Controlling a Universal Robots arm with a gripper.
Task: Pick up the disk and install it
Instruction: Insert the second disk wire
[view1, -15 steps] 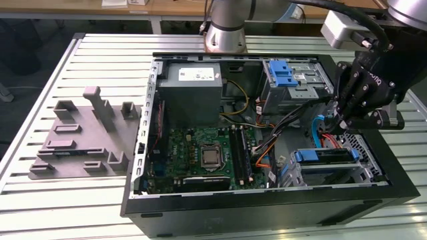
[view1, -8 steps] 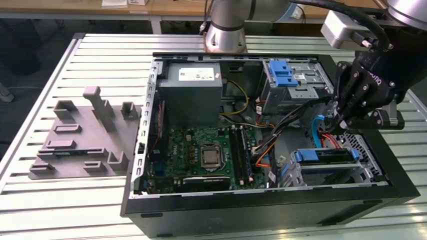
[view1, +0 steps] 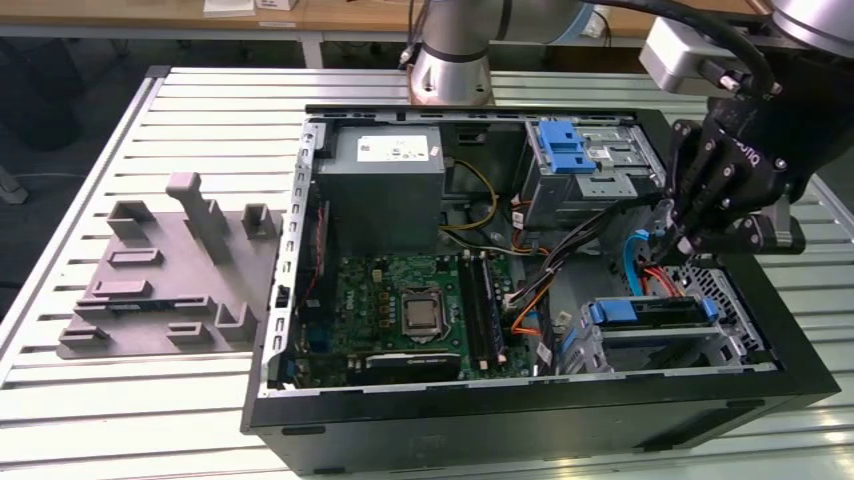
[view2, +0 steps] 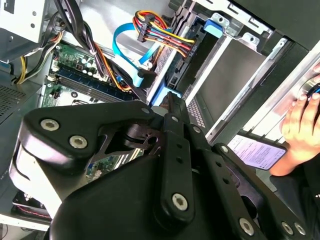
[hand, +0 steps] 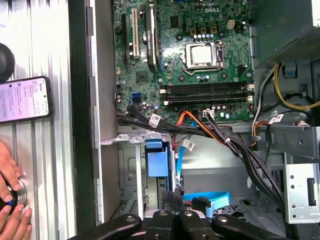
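Note:
The disk, grey with blue side rails, lies in the drive cage at the near corner of the open computer case, on the exterior view's right. The second wrist view shows its flat grey face and a blue rail. My black gripper hangs just above and behind the cage, among the cables. In both wrist views its fingers meet tip to tip, shut with nothing visible between them. In the first wrist view the gripper sits just short of the disk's blue rail end.
Orange, black and blue cables cross beside the cage. A grey box with a white sticker and a blue ridged latch sit at the case's far side. A grey fixture lies on the slatted table. A person's hand and phone rest outside the case.

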